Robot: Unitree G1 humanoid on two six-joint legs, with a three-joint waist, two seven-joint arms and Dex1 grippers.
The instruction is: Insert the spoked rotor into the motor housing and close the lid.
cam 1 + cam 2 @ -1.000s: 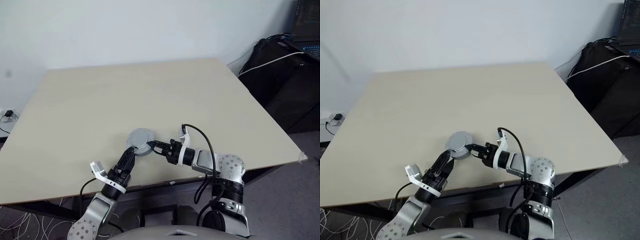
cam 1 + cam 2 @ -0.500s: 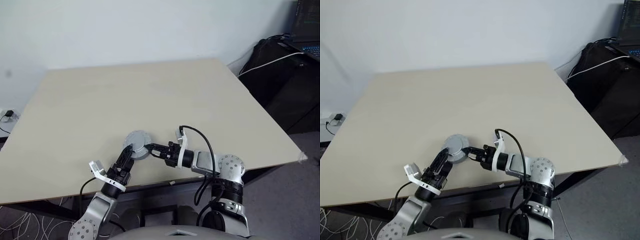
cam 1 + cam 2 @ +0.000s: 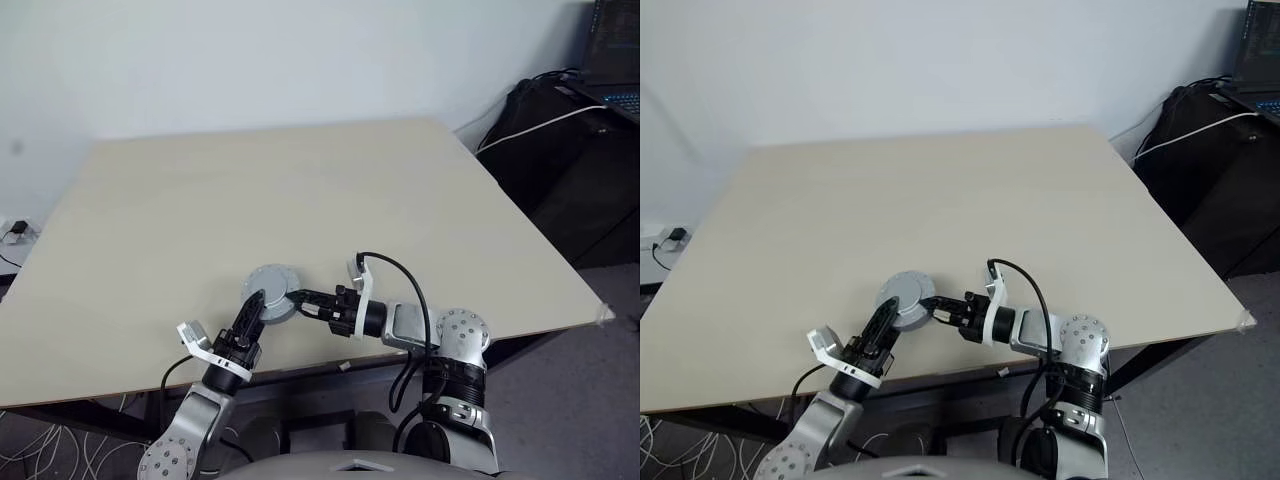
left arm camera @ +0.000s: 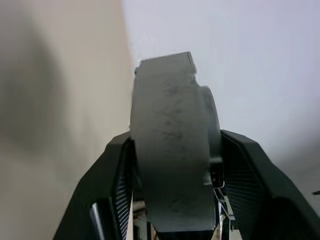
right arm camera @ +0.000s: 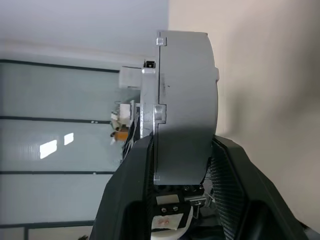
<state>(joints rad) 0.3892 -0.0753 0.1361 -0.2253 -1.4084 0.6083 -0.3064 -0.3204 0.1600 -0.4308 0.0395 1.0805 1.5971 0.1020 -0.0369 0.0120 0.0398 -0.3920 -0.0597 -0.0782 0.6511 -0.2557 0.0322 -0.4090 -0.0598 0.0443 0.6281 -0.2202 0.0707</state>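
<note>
Only the right pair of jaws stands closed on the grey disc: the left gripper (image 3: 255, 306) is closing around its near rim from below-left, and the right gripper (image 3: 297, 300) pinches its right edge, reaching in level from the robot's right. In each wrist view the black fingers (image 5: 135, 175) flank the edge of the assembly with gaps still visible in the left one.

That disc is the motor housing (image 4: 170, 150) with the lid (image 3: 270, 283) folded shut over it, lifted just above the near part of the table (image 3: 300, 190). I cannot tell whether the spoked rotor is seated inside, since the closed shell hides its interior; judging by the shut lid, the task looks close to done.

As a hollow plastic-looking shell it should be stiff and fairly light for its size, with a smooth outside that may slide in a light pinch. Across the flat faces near the rim seems the safest hold, avoiding the small hinge block (image 5: 159, 40) at the seam.

Beyond, the tabletop is bare to the far edge.
</note>
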